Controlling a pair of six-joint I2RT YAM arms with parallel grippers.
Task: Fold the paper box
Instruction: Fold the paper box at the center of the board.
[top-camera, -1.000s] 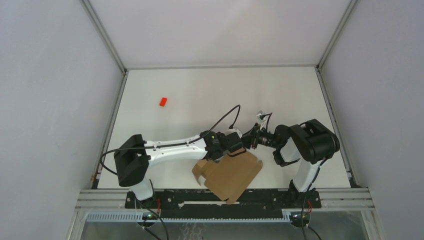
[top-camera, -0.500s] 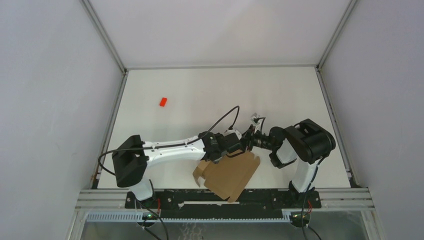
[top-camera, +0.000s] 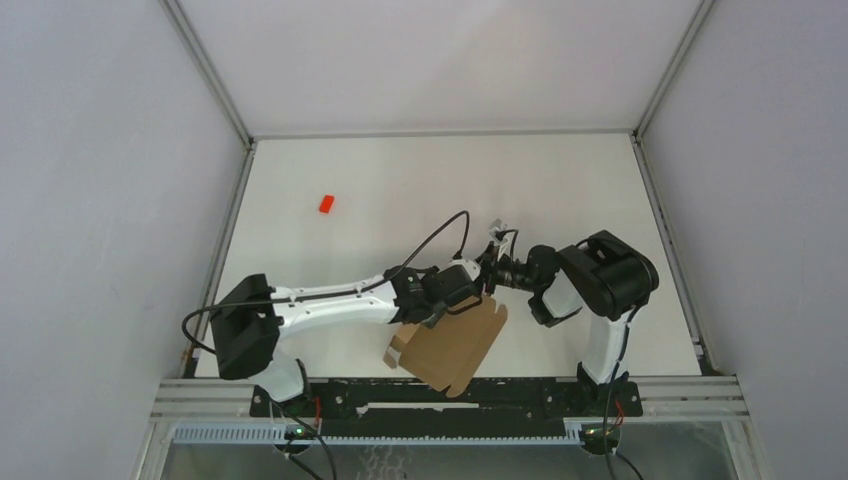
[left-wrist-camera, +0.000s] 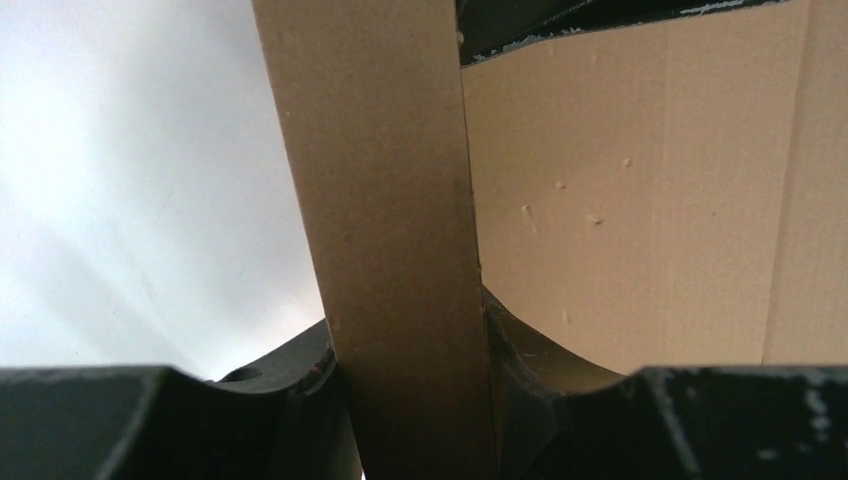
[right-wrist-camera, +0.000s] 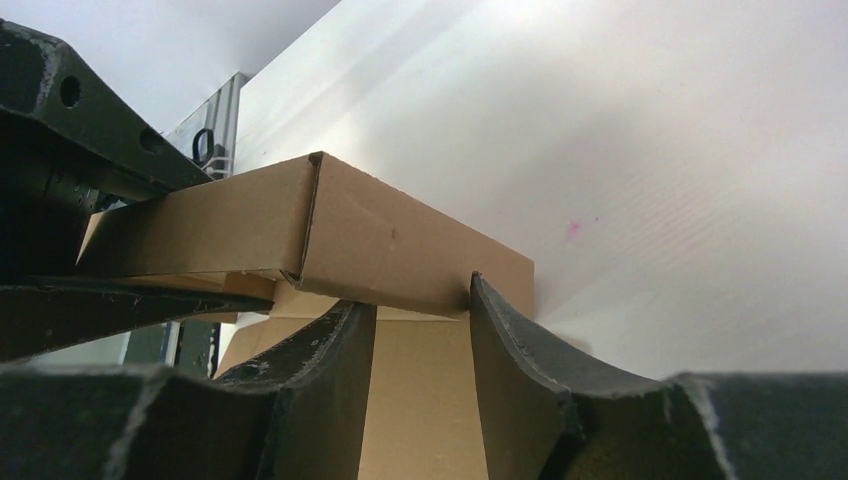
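Paper box (top-camera: 450, 345) at the near edge of the table (top-camera: 400, 190), set askew between the two arm bases.
We note the left gripper (left-wrist-camera: 410, 330) clamped on an upright cardboard wall of the box, both fingers against it. The right gripper (right-wrist-camera: 418, 300) straddles a folded edge at the box's far corner, jaws partly apart; we cannot tell whether it grips. A small red block (top-camera: 326, 203) lies well apart, toward the far left corner.
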